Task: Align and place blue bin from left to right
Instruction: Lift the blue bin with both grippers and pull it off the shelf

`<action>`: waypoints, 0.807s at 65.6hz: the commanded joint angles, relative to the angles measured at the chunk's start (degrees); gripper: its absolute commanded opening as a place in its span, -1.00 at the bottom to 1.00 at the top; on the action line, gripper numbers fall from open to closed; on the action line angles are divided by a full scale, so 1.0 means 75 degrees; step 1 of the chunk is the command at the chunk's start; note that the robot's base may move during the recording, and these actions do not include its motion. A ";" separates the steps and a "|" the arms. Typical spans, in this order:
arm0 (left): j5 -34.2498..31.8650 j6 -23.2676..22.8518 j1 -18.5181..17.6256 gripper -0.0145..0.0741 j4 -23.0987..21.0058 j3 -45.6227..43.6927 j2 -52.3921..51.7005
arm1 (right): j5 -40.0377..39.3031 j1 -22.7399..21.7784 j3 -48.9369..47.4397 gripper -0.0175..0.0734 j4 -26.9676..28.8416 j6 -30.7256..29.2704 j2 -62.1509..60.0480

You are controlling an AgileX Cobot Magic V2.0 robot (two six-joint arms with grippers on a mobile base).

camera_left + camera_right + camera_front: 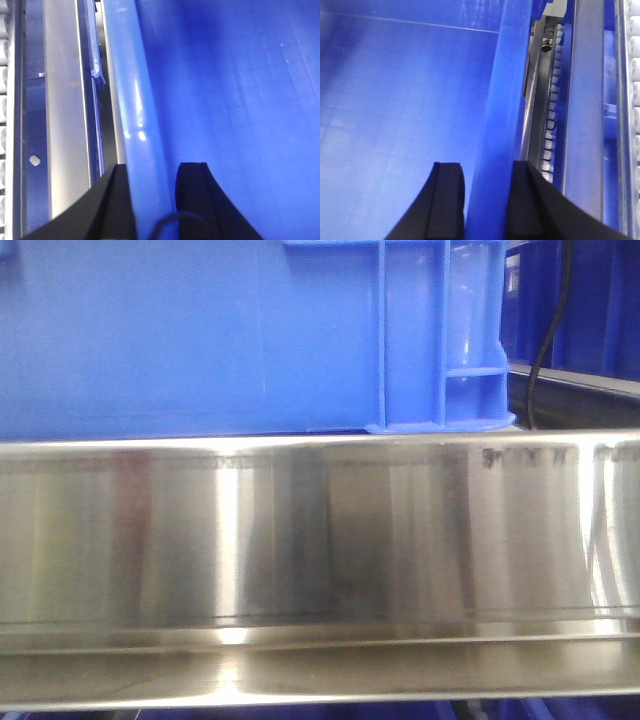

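Blue bin [180, 340] sits on the roller conveyor [300, 540], left tool [155, 170] and right tool [485, 167] each pinching a rim wall above it; unequal pull could skew the bin or slip a grip.

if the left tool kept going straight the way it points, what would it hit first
The blue bin: the left tool straddles its rim, so the wall would run deeper between the fingers. The inner finger looks headed for the bin's inside surface, though depth is unclear.
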 commanded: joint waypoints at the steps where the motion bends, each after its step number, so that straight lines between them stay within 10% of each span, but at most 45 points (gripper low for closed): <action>1: -0.0194 0.0021 -0.0003 -0.92 0.0023 -0.0059 -0.0042 | -0.0121 0.0001 -0.0064 -0.95 -0.0029 -0.0110 -0.0037; 53: -0.0391 0.0005 -0.0031 -0.92 -0.1211 -0.1875 -0.1307 | -0.0230 0.0001 -0.0064 -0.95 -0.0801 -0.0110 -0.2198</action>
